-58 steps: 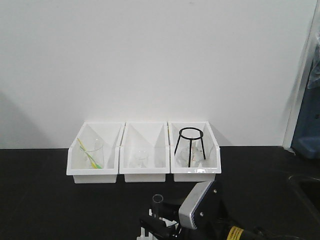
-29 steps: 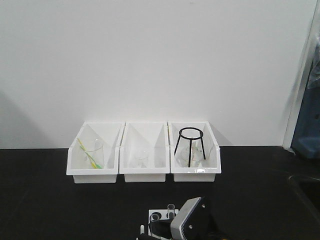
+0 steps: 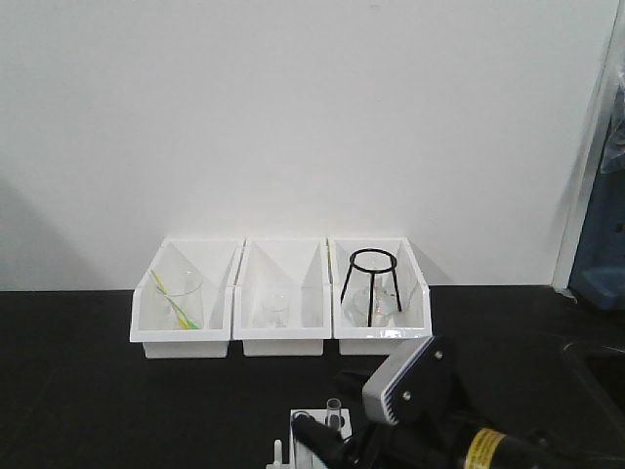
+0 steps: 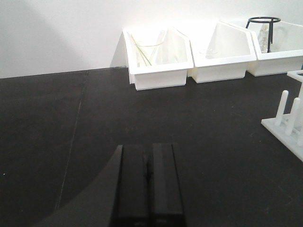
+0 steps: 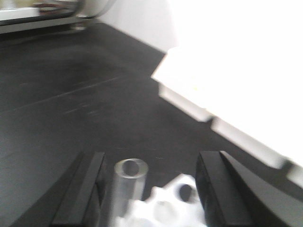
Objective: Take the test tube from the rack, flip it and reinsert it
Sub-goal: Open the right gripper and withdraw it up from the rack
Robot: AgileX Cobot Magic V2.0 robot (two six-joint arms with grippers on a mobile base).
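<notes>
Rack [image 4: 289, 124] cut off at right edge; right-wrist view blurred, test tube [image 5: 125, 187] bottom out of frame.

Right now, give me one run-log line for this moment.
right claw: open, straddling test tube | test tube: upright in rack, mouth up | left claw: shut, empty, over table

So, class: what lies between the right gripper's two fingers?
In the right wrist view, the open-topped test tube stands between the right gripper's fingers, near the left one, with the rack below it.
</notes>
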